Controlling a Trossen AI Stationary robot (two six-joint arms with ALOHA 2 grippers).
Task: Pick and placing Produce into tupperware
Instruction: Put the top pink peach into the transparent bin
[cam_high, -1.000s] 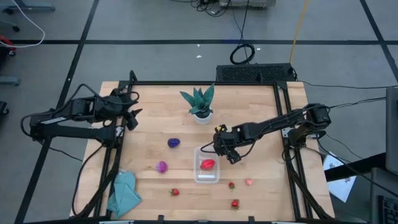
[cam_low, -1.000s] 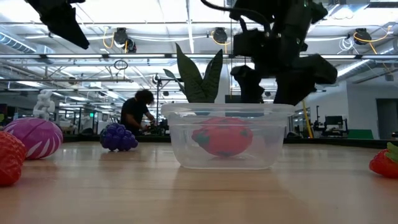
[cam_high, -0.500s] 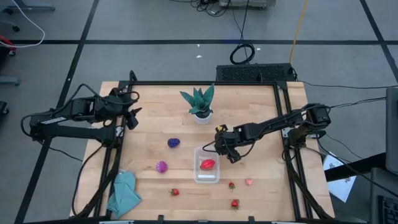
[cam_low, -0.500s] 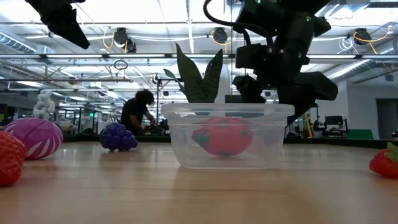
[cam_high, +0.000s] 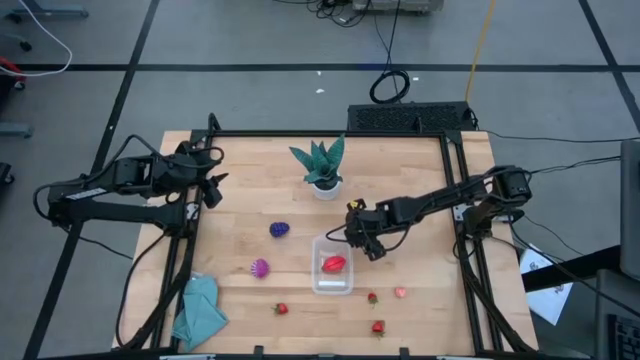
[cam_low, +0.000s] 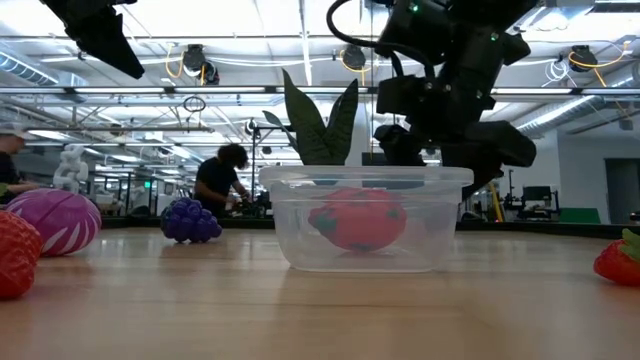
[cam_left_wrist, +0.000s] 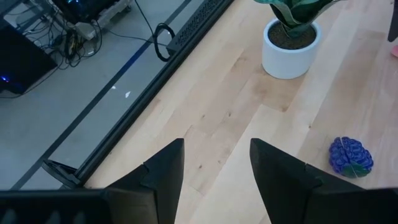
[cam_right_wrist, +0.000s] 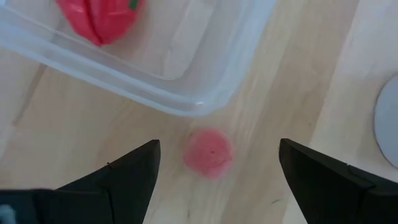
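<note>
We see the wooden table (cam_high: 420, 180) with the two dark arms reaching over it. The left arm waits at the table's left edge, its left gripper (cam_high: 213, 190) held above the wood with the fingers (cam_left_wrist: 163, 171) parted a little and nothing between them. The right gripper (cam_high: 362, 241) hovers just beside the far right corner of the tupperware (cam_high: 332, 266), its fingers (cam_right_wrist: 127, 171) spread wide and holding nothing.

A teal cloth (cam_high: 199, 308) lies crumpled at the near left corner, and a green potted plant (cam_high: 321, 164) in a white pot stands toward the far edge.

The clear tupperware sits on the wood near the table's middle, holding one large red dragon fruit.

Among the loose produce, we find a dark purple berry (cam_high: 280, 229) and a striped magenta fruit (cam_high: 260, 268) left of the container, well apart from it. In the right wrist view a pale pink piece (cam_right_wrist: 208, 153) lies on the wood between the open fingers, just outside the container's corner. Small red strawberries (cam_high: 281, 309) dot the near edge, with another pale pink piece (cam_high: 400, 292) at their right.
</note>
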